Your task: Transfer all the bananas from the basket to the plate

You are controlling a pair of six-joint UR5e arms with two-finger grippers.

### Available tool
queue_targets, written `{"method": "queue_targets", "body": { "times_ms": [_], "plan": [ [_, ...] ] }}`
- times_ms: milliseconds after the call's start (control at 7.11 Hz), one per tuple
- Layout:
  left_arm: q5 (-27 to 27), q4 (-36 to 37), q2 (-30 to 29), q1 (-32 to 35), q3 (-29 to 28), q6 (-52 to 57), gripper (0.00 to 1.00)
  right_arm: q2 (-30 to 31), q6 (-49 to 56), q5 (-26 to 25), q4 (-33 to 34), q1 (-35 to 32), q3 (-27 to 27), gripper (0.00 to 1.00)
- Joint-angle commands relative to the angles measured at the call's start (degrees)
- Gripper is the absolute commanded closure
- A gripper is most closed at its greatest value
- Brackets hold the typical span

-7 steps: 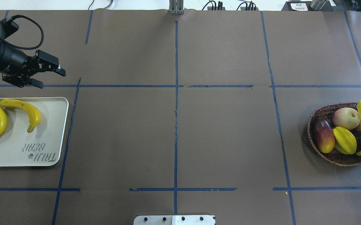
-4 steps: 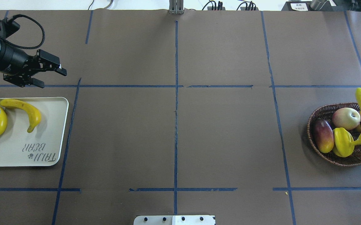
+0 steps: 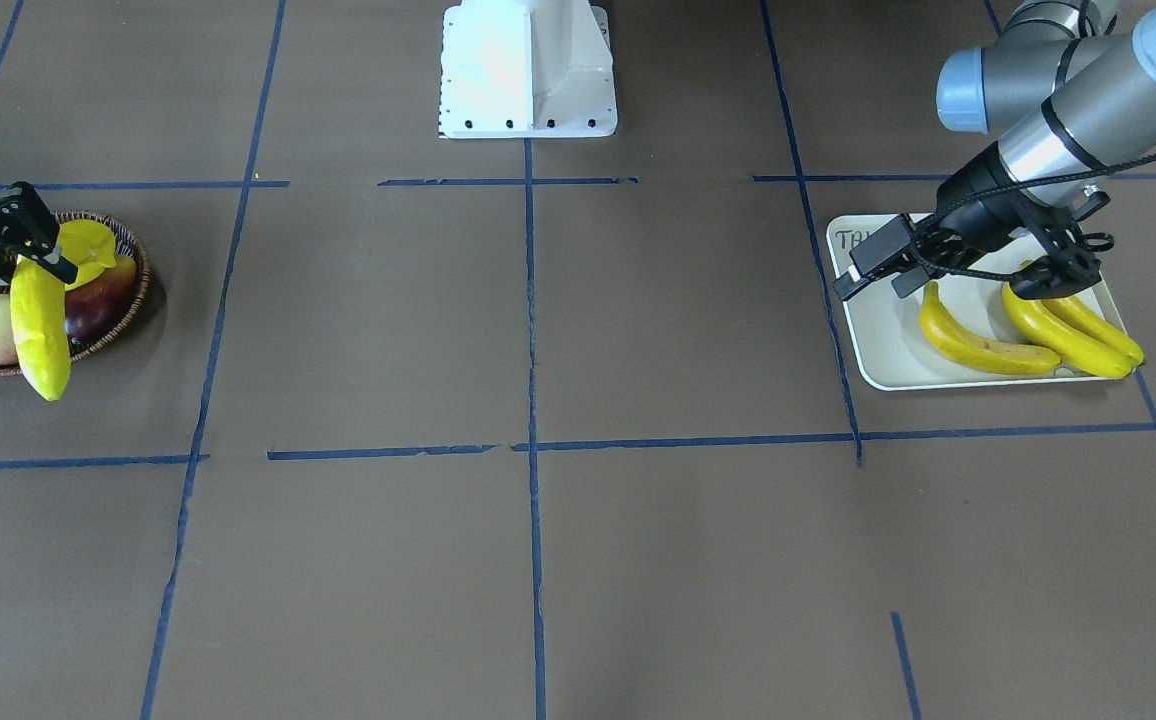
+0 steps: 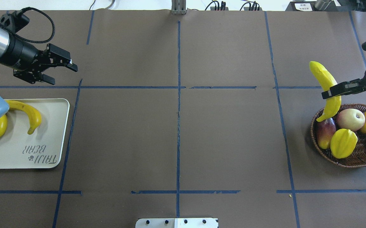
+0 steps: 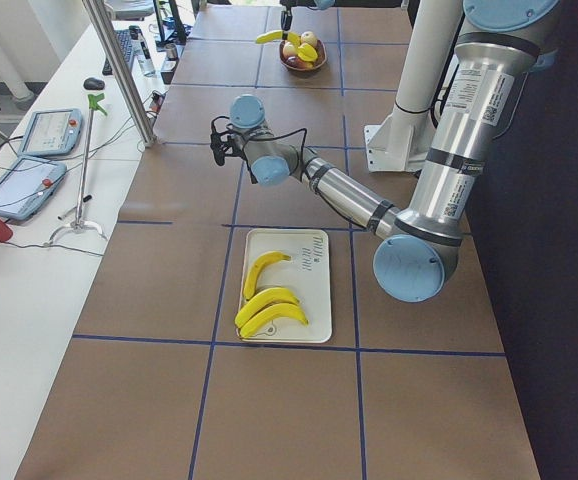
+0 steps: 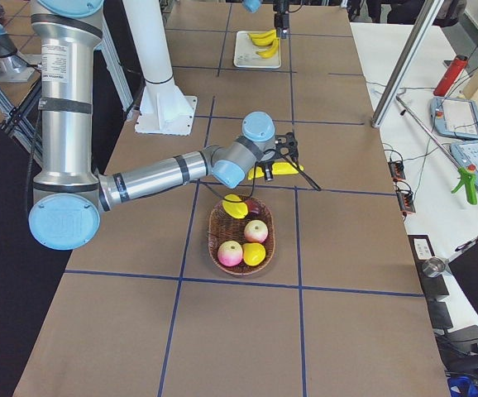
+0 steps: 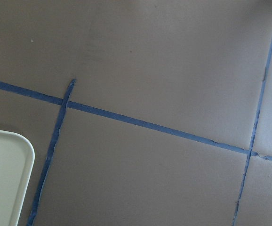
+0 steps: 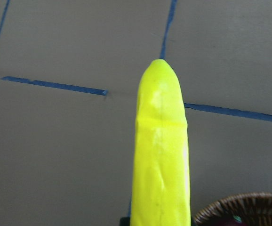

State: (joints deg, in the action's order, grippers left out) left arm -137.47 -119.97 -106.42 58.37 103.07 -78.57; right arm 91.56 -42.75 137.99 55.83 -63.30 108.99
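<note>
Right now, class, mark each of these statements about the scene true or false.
1. The right claw grips a banana. True.
2. That banana lies flat among the other fruit. False: it hangs in the air near the basket.
3. The left claw is open and empty. True.
4. Four bananas have been delivered. False: three bananas lie on the plate.

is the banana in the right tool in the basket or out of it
Out: the right tool holds the banana lifted clear of the basket, seen apart in the right-side view.
</note>
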Motion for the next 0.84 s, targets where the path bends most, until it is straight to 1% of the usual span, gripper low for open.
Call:
{"method": "queue_targets", "body": {
  "times_ms": [0, 141, 422, 562, 703],
  "plan": [
    [0.10, 0.00, -2.03, -0.97, -0.50, -2.29, 0.00, -2.87, -1.80, 3.95, -0.02, 0.20, 0.52, 0.98],
    [0.01, -0.78, -4.12, -1.85, -1.03, -2.38, 0.00, -5.58, -4.59, 3.87, -0.28, 1.59, 0.44, 0.98],
    [0.09, -0.96, -8.43, -2.56, -0.07, -2.73, 0.00, -15.22, -12.76, 3.08, -0.20, 9.21, -1.22, 0.97],
    [0.10, -0.96, -9.67, -3.08, 0.20, -2.73, 0.00, -19.19, -16.71, 1.08, -0.46, 11.77, -2.02, 0.98],
    [0.18, -0.96, -10.47, -4.22, 0.11, -5.51, 0.00, -22.79, -22.58, -4.16, -0.72, 15.19, -2.02, 0.98]
  ]
}}
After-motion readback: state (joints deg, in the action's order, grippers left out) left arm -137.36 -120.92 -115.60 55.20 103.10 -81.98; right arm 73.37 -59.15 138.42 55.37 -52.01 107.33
